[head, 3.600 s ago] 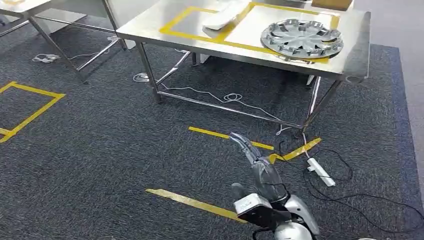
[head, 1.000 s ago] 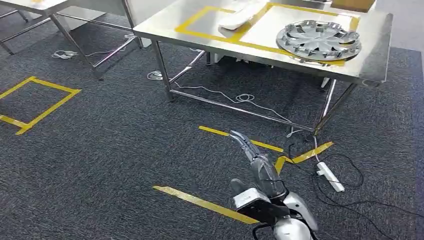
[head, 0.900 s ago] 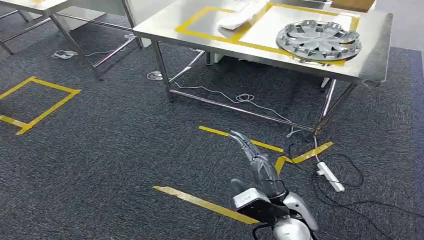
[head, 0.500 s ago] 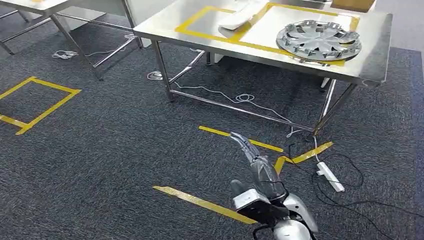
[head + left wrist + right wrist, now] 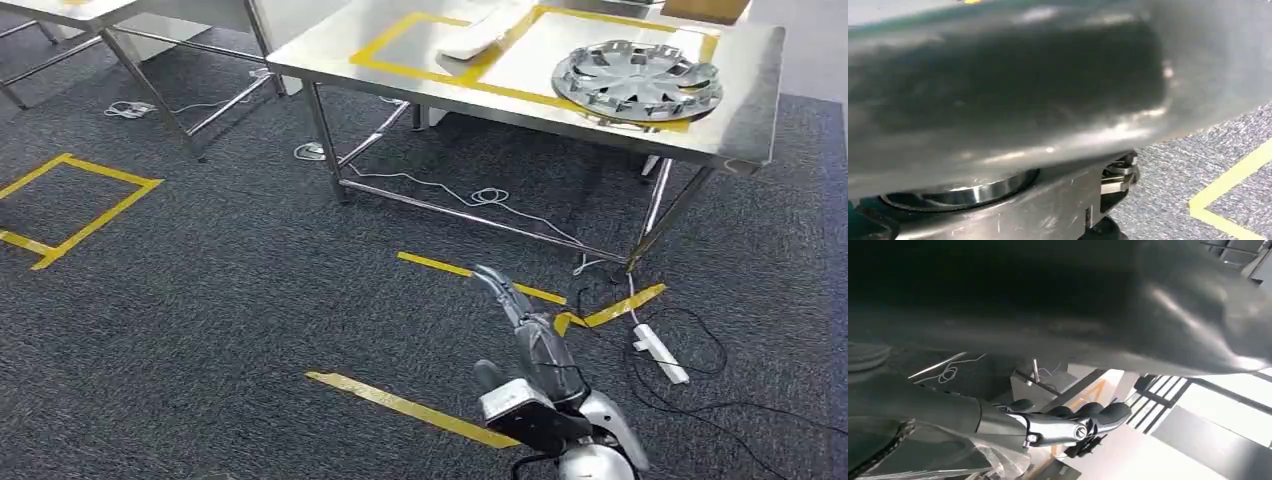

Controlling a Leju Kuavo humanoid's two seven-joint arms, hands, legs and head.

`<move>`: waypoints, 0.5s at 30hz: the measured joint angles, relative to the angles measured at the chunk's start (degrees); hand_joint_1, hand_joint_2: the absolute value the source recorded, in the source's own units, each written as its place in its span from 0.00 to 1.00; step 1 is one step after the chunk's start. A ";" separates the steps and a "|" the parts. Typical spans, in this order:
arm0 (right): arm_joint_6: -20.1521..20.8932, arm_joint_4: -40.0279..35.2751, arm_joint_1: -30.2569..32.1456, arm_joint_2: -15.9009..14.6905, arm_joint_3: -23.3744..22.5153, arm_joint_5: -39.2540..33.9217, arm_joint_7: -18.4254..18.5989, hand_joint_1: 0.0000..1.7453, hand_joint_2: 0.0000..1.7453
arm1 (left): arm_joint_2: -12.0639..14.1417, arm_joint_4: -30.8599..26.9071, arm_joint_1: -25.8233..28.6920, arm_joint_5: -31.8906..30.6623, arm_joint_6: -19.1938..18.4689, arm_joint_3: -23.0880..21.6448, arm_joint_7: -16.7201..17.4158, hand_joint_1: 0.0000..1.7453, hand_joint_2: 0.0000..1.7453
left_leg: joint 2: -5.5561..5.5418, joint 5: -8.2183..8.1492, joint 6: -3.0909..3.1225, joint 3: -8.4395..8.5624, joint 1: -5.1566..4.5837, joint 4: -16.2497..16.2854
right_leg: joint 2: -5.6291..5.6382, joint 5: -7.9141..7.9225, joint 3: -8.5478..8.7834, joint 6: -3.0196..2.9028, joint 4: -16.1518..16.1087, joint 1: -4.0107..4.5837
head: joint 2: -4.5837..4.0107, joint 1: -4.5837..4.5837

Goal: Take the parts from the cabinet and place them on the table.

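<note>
A silver hubcap (image 5: 637, 80) lies inside a yellow-taped field on the steel table (image 5: 745, 110) ahead. A white curved part (image 5: 478, 32) lies on the tape line to its left. My right hand (image 5: 530, 335) hangs low over the carpet in front of the table, fingers stretched forward with nothing in them. In the right wrist view its dark fingers (image 5: 1068, 421) are likewise straight and bare. In the left wrist view a blurred grey surface (image 5: 1008, 85) sits close to the camera, so I cannot make out how the left hand's fingers lie.
Dark carpet carries yellow tape strips (image 5: 410, 405) and a taped square (image 5: 70, 205) at the left. A white power strip (image 5: 660, 352) and black cables lie near the table's right leg. White cable loops (image 5: 480, 195) lie under the table. A second steel table (image 5: 150, 95) stands far left.
Since the oldest frame the whole view has shifted a little to the right. In the last half second my right hand has drifted slightly right and lower in the picture.
</note>
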 joint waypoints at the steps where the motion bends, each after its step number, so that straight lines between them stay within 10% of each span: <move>1: 0.06 -0.07 -0.01 0.00 -0.02 0.04 0.00 0.00 0.00 | -0.04 0.00 0.00 0.00 0.00 0.00 -0.02 0.00 0.00 | 0.00 0.00 0.00 0.00 0.00 0.00 | 0.00 0.00 0.00 0.00 0.00 0.00 | 0.00 0.00; 15: 0.48 -0.44 0.02 0.00 -0.28 0.37 0.22 0.00 0.00 | -0.39 0.00 -0.03 0.00 0.00 0.02 -0.02 0.00 0.00 | 0.00 0.00 0.00 0.00 0.00 0.00 | 0.00 0.00 0.00 0.00 0.00 0.00 | 0.00 0.02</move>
